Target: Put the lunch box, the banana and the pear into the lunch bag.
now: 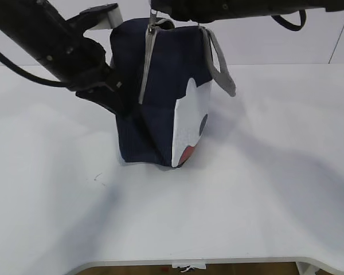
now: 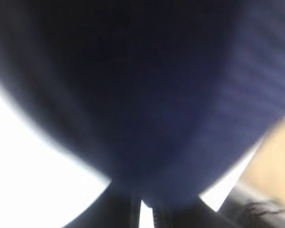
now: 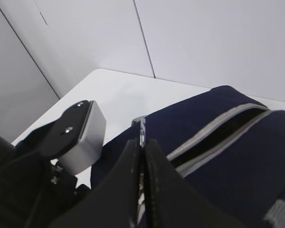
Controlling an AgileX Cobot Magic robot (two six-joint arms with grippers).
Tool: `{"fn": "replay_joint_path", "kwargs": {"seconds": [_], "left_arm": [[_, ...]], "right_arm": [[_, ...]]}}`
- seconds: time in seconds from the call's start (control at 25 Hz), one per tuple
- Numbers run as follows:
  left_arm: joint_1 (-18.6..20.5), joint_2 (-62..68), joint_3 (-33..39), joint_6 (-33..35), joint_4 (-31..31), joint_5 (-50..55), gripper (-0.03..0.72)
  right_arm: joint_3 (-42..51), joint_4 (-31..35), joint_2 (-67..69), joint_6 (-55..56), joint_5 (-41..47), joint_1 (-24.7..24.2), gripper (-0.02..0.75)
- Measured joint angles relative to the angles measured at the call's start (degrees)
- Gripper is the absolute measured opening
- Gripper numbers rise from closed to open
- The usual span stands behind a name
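The navy lunch bag (image 1: 155,86) stands upright mid-table, its white dotted panel (image 1: 189,123) facing front right and a grey handle (image 1: 221,69) hanging at the right. My left gripper (image 1: 119,100) is shut on the bag's left side; its fabric fills the left wrist view (image 2: 147,95) above the nearly closed fingers (image 2: 118,213). My right gripper (image 3: 142,142) is shut on the zipper pull (image 3: 142,127) at the bag's top (image 1: 153,20). The grey zipper (image 3: 218,133) shows a dark gap between its tapes. The lunch box, banana and pear are out of view.
The white table (image 1: 264,200) runs around the bag, with its front edge along the bottom of the exterior view. The left arm's boxy wrist housing (image 3: 80,137) sits close beside the bag's top. A pale wall stands behind.
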Motion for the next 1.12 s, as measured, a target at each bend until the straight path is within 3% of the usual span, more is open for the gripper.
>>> {"fn": "replay_joint_path", "kwargs": {"seconds": [0.44,1.12], "left_arm": [[0.0,-3.16,0.0,1.77,10.01,4.51,0.009],[-0.13,-3.16,0.0,2.03,12.08,4.97,0.008]], "right_arm": [[-0.68,0.09,0.0,0.0,0.21,-0.77,0.001],[-1.05,0.23,4.37,0.0,0.27,-10.04,0.001]]}}
